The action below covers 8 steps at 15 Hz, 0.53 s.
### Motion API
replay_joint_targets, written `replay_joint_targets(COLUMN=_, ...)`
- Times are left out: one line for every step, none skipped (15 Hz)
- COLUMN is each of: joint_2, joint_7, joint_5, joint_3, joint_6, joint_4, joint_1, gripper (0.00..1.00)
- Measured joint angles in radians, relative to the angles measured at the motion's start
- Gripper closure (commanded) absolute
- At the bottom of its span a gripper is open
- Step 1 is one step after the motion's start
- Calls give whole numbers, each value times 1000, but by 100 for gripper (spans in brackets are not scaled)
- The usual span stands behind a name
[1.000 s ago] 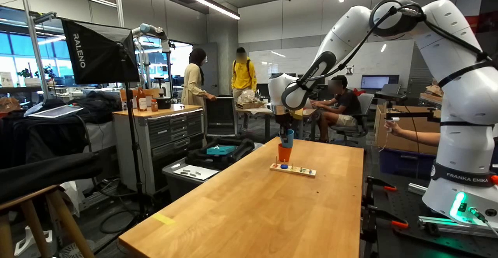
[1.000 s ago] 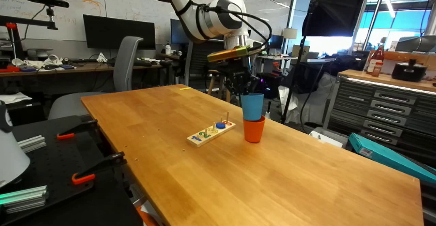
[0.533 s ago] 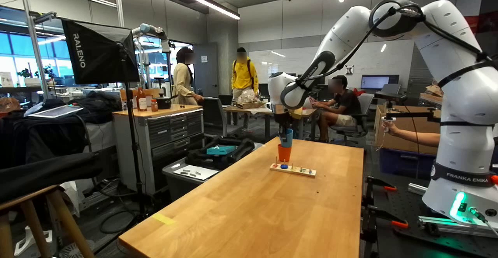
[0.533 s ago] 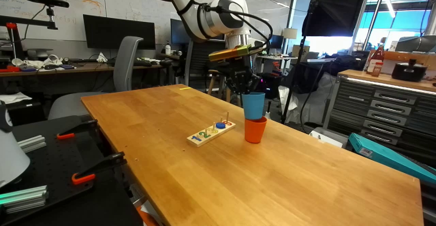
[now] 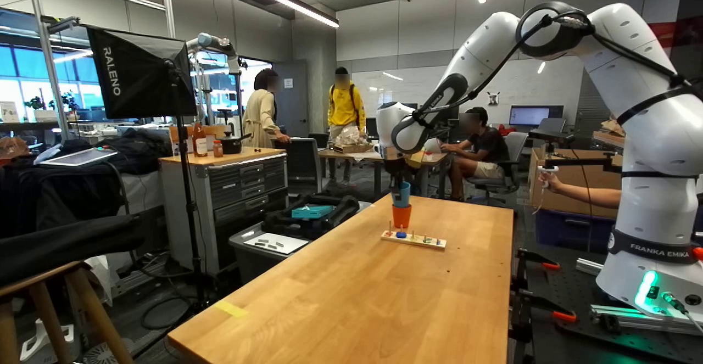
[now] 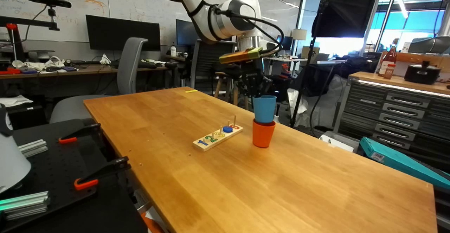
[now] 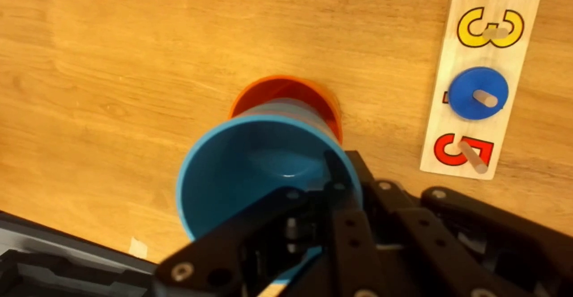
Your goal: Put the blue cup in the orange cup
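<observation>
The blue cup point(image 6: 264, 109) is held upright above the orange cup point(image 6: 263, 134), its base at the orange cup's mouth. I cannot tell how deep the base sits. In an exterior view the blue cup point(image 5: 405, 196) also stands right over the orange cup point(image 5: 402, 217). In the wrist view my gripper point(image 7: 342, 154) is shut on the wall of the blue cup point(image 7: 210, 171), one finger inside and one outside. The orange cup's opening point(image 7: 264, 88) shows behind the blue cup, which hides the rest of it.
A wooden number board point(image 6: 214, 140) with pegs and a blue disc point(image 6: 227, 129) lies beside the orange cup on the table point(image 6: 299, 187). In the wrist view the board point(image 7: 474, 153) is on the right. A dark bin edge point(image 7: 67, 261) shows past the table edge.
My gripper and the blue cup have shifted slightly, leftward in one exterior picture and rightward in the other, more squarely over the orange cup. The orange cup slid a little between the earlier frames.
</observation>
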Motion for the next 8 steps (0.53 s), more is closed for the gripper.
replay_joint_targets(joint_2=4, joint_7=0, joint_5=6, joint_3=0, joint_6=-2, joint_4=7, joint_1=-2, gripper=63)
replay_joint_targets(joint_2=8, joint_7=0, joint_5=10, joint_3=0, joint_6=-4, joint_4=12, joint_1=-5, gripper=56)
replay_joint_targets(joint_2=10, joint_7=0, joint_5=13, joint_3=0, joint_6=-8, joint_4=15, joint_1=-7, gripper=49)
replay_joint_targets(joint_2=10, joint_7=-1, joint_5=14, joint_3=0, joint_6=-13, joint_4=15, joint_1=-9, gripper=40)
replay_joint_targets(joint_2=9, joint_7=-4, joint_5=18, joint_3=2, joint_6=-21, joint_4=15, joint_1=-11, gripper=33)
replay_joint_targets(joint_2=8, joint_7=-12, joint_5=25, joint_3=6, joint_6=-32, joint_4=15, joint_1=-15, gripper=24)
replay_joint_targets(joint_2=5, joint_7=-27, joint_5=38, joint_3=13, joint_6=-47, joint_4=17, joint_1=-19, gripper=18)
replay_joint_targets(joint_2=1, joint_7=-50, joint_5=57, joint_3=22, joint_6=-70, joint_4=22, joint_1=-25, gripper=9)
